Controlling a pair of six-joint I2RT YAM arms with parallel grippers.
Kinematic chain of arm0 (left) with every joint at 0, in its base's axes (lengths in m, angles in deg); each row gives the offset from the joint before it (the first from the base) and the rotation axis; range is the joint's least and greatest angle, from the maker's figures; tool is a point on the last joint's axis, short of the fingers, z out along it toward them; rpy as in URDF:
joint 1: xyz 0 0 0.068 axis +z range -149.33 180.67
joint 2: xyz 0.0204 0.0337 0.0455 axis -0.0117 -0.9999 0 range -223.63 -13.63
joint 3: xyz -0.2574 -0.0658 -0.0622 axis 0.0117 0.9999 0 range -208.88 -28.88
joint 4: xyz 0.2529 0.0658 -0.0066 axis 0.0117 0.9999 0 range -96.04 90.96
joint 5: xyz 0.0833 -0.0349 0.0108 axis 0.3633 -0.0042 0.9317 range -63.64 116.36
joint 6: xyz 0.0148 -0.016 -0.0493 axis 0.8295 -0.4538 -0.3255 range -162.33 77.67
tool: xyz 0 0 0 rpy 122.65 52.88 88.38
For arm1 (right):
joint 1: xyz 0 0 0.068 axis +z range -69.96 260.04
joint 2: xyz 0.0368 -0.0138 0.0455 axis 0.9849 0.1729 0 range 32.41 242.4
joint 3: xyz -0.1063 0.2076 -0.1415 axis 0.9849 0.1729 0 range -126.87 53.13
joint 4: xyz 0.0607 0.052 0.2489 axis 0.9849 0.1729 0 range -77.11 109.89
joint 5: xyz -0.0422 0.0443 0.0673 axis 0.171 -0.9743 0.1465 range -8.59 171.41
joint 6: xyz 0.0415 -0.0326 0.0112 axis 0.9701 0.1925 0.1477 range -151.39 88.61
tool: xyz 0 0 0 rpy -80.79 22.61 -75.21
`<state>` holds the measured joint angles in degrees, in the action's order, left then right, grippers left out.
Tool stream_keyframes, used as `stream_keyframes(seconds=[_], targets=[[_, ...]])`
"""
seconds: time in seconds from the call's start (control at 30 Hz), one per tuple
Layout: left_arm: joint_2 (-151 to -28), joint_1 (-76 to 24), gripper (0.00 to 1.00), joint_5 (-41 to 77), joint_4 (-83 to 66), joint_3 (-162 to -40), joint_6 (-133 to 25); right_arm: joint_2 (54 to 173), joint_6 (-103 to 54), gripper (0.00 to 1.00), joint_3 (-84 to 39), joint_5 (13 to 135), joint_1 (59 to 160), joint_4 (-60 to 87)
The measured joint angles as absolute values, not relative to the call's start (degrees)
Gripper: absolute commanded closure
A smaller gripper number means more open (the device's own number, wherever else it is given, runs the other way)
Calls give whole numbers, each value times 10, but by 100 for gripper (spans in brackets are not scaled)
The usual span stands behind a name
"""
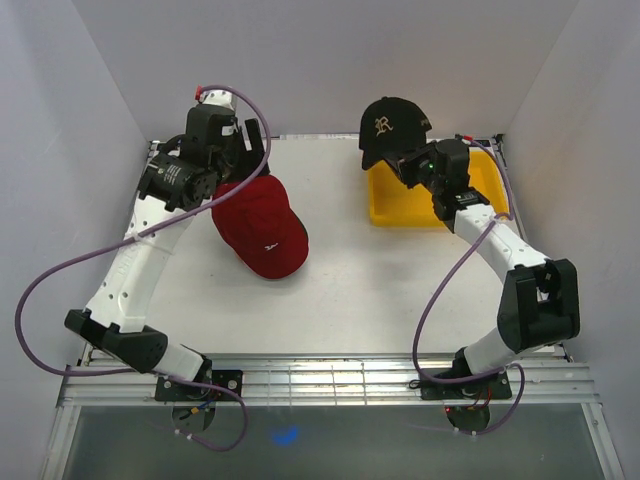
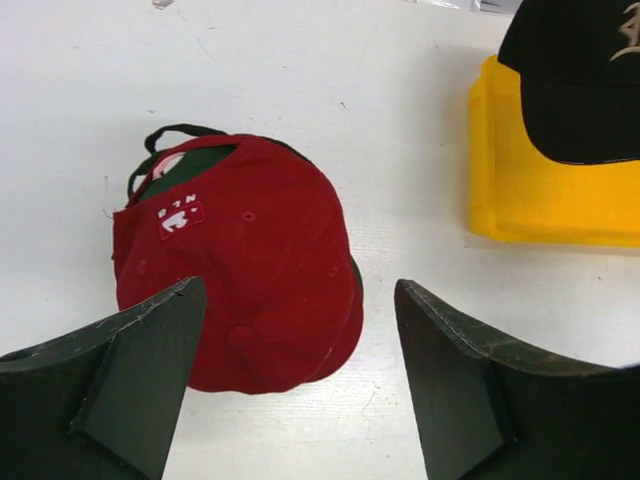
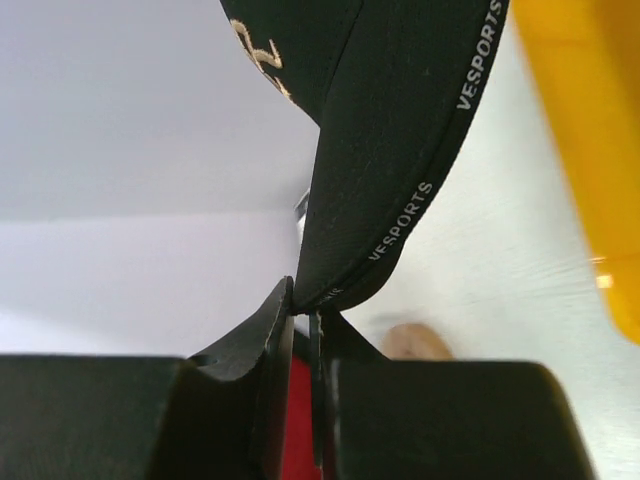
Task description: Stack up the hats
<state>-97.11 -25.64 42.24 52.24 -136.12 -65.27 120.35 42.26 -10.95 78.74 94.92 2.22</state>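
Note:
A red hat (image 1: 262,228) (image 2: 240,270) lies crown up on the white table, left of centre, with the edge of a darker hat (image 2: 190,160) showing beneath it. My left gripper (image 1: 248,140) (image 2: 300,290) hangs open just behind and above the red hat and holds nothing. A black hat with a gold emblem (image 1: 392,125) (image 2: 580,80) (image 3: 390,140) is lifted over the back of the yellow tray. My right gripper (image 1: 405,162) (image 3: 303,300) is shut on that hat's lower edge, pinching the fabric between its fingertips.
The shallow yellow tray (image 1: 400,205) (image 2: 540,200) (image 3: 590,130) sits at the back right. White walls close in the table on three sides. A blurred tan rounded shape (image 3: 410,342) shows beyond the right fingers. Purple cables loop off both arms.

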Motion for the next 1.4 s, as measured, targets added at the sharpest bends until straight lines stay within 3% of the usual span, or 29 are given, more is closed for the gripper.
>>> stream_keyframes(seconds=[0.17, 0.43, 0.67, 0.93, 1.4], targets=[[-967, -222, 13, 435, 528, -1361, -665, 1187, 415, 92, -172, 713, 970, 13], [-954, -70, 14, 427, 541, -1310, -694, 1202, 421, 92, -246, 640, 1074, -24], [-936, -38, 14, 423, 562, -1311, -707, 1259, 435, 92, -288, 619, 1183, -75], [-921, -28, 14, 464, 580, -1354, -720, 1267, 451, 92, -240, 614, 1264, -122], [-926, -28, 15, 453, 578, -1381, -723, 1232, 486, 92, -51, 620, 1285, -242]])
